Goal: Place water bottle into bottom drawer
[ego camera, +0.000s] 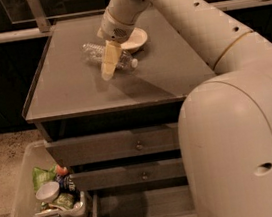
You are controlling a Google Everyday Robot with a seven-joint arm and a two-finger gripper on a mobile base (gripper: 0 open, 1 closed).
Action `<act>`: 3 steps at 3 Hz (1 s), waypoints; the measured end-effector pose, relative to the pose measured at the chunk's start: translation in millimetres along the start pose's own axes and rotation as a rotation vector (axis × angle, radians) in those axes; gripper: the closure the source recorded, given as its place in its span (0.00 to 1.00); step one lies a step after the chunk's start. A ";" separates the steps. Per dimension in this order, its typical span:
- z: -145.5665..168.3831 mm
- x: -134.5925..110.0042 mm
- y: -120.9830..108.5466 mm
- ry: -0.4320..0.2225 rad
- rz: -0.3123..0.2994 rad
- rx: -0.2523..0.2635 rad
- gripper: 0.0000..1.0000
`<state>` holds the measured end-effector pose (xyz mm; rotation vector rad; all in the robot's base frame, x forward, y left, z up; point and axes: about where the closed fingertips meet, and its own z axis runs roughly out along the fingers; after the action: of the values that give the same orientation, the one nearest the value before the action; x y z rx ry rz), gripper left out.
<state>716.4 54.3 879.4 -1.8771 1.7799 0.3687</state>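
In the camera view, the small clear ribbed plastic water bottle [91,51] lies on its side on the flat grey-brown bench [73,91], towards the far edge. It is just beside the shallow white bowl [135,39]. The cream-coloured pincer [107,74] hangs over the bottle's middle and points down at the bench top. Whether it is spread, pressed together or already pinching the bottle cannot be told, since it hides the very part it would take.

The likeliest trouble is the bottle itself. It is round, light and lying down, so a touch off its centre would probably roll it across the smooth top, either towards the bowl or away from it. A grasp coming down at a slant may also knock the bowl and shift it.

The wide grey-brown bottom drawer [140,208] stands pulled out at floor level, well apart from the bottle and far below it. The bulky pale arm [236,142] covers the drawer's right side. The way down passes the bench edge and the two shut drawers above. A loose hold may let the slick plastic slip there. A drop to the left could land in the clear plastic bin [23,189] of snacks beside the drawer.
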 end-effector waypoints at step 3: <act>30.9 -14.1 -2.7 0.013 -0.038 -0.048 0.00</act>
<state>722.5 82.8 861.8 -1.9482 1.7555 0.3896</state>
